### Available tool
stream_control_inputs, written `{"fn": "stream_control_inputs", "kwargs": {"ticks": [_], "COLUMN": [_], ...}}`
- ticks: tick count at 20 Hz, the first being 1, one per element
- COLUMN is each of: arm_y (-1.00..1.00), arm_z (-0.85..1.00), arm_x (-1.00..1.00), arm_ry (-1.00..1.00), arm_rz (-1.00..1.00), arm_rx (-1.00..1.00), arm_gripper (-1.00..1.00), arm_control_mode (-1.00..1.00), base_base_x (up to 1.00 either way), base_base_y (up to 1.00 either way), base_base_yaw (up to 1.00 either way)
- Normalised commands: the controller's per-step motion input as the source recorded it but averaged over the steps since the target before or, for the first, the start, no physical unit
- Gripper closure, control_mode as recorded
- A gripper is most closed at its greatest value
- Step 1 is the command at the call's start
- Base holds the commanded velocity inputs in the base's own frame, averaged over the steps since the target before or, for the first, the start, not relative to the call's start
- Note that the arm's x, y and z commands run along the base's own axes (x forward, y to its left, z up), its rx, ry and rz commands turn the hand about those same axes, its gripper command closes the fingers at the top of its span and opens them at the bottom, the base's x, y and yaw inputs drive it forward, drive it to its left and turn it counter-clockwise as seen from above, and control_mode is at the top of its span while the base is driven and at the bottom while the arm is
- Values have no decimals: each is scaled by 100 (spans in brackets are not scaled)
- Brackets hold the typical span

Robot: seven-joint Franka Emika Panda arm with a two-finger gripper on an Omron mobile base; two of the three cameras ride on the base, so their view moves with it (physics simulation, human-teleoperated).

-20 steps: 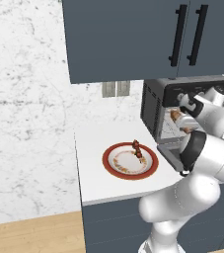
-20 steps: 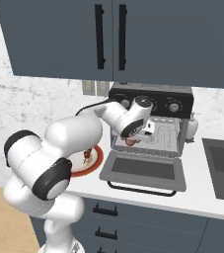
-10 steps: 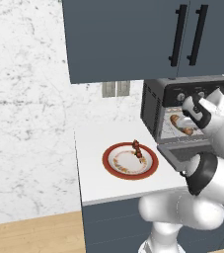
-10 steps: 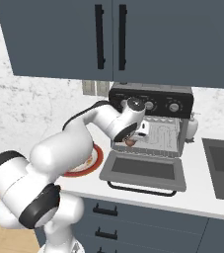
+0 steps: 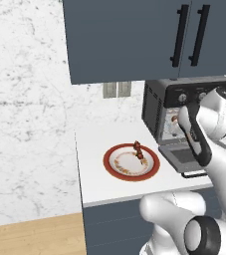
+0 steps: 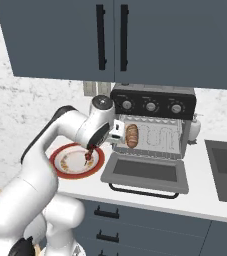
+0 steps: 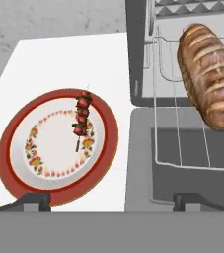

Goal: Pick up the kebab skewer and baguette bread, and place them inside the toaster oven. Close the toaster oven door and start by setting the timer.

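Hand view, looking down past my two dark fingers (image 7: 34, 201): the golden-brown scored baguette bread (image 7: 211, 76) lies on the wire rack inside the boxy dark grey toaster oven (image 7: 182, 59), so half of the loading looks done from where I sit. The fingers stand wide apart at the lower edge with nothing between them, one tip over the plate side and the other over the door side.

The short kebab skewer with its dark red and brown chunks (image 7: 82, 118) is not yet picked up; it rests on the red-rimmed white plate with a floral border (image 7: 15, 170), toward the plate's oven-side edge, on the white bench (image 7: 59, 59) just beside the oven.

In the right base view I see the gripper (image 6: 116, 131) at the oven's left front corner, above the dark-framed glass toaster oven door (image 6: 145, 172), which lies folded down flat and open. The three round knobs (image 6: 150, 106) on the black control strip look untouched, as far as I can judge.

Left for me, by my reading: fetch the skewer, set it on the rack, lift the door shut, turn the timer.
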Motion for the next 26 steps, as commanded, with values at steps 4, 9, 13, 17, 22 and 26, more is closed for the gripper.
{"fn": "stream_control_inputs", "kwargs": {"ticks": [4,9,13,17,22,26], "arm_y": [99,62,37,0,0,0], "arm_z": [7,-11,-28,-8,-15,-31], "arm_x": [-65,-13,10,26,20,27], "arm_ry": [11,6,5,6,8,14], "arm_rz": [-6,-1,0,0,0,0], "arm_rx": [-9,-10,-10,-6,-4,0], "arm_gripper": [-100,-100,-100,-100,-100,-100], "arm_control_mode": [-100,-100,-100,-100,-100,-100], "base_base_x": [0,0,0,0,0,0], "base_base_y": [0,0,0,0,0,0], "base_base_yaw": [0,0,0,0,0,0]}}
